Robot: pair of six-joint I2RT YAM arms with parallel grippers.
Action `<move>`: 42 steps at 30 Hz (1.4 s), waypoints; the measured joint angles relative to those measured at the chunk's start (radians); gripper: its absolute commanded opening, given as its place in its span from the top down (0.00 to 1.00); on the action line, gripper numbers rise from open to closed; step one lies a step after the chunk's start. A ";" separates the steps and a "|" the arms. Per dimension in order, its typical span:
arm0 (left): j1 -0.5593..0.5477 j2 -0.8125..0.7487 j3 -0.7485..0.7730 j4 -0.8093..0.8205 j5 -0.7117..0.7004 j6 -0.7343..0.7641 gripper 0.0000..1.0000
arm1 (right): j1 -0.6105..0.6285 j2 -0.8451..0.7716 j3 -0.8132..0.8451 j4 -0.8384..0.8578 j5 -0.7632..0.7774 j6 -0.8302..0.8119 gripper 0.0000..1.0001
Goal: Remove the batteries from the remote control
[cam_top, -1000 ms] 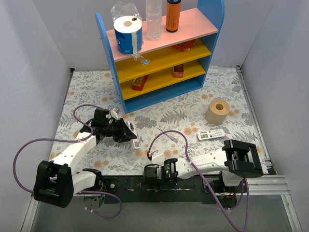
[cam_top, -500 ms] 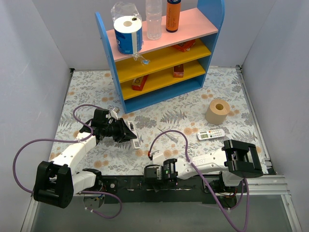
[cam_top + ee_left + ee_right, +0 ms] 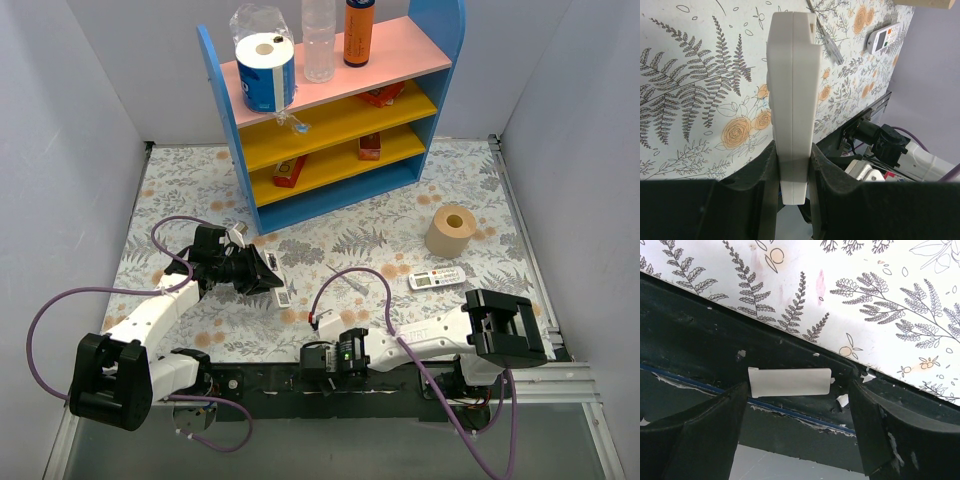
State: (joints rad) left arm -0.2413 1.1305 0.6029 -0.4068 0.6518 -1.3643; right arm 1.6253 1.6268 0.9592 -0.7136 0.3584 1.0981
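The left hand is clamped on the white remote control, held on edge over the counter; the right hand is spread, a white plate seen between its fingers.

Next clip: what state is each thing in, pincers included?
Left pincer: shut on held remote.
Held remote: clamped on edge.
Right pincer: open, gripping nothing.
White panel: flat on dark strip, ungripped.
Second remote: flat on table, display up.
Paper roll: standing on end.
Batteries: not visible.

Top view overhead, far; wrist views close, low; all share floral table.
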 measured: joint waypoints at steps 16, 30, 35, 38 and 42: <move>0.000 0.001 0.000 0.000 0.000 0.000 1.00 | -0.001 -0.012 -0.026 0.031 -0.003 0.003 0.17; 0.000 0.001 0.000 0.000 0.000 0.000 1.00 | -0.001 -0.016 -0.035 0.057 -0.013 0.003 0.37; 0.000 0.001 0.000 0.000 0.000 0.000 1.00 | -0.001 -0.016 -0.035 0.057 -0.013 0.003 0.40; 0.000 0.001 0.000 -0.001 0.000 0.000 1.00 | -0.001 -0.016 -0.034 0.055 -0.013 0.003 0.43; 0.000 0.001 0.000 -0.002 -0.001 0.000 1.00 | -0.001 -0.030 -0.034 0.049 -0.010 0.002 0.45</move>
State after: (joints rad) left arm -0.2413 1.1313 0.6029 -0.4084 0.6510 -1.3643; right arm 1.6245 1.5970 0.9257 -0.6643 0.3485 1.0996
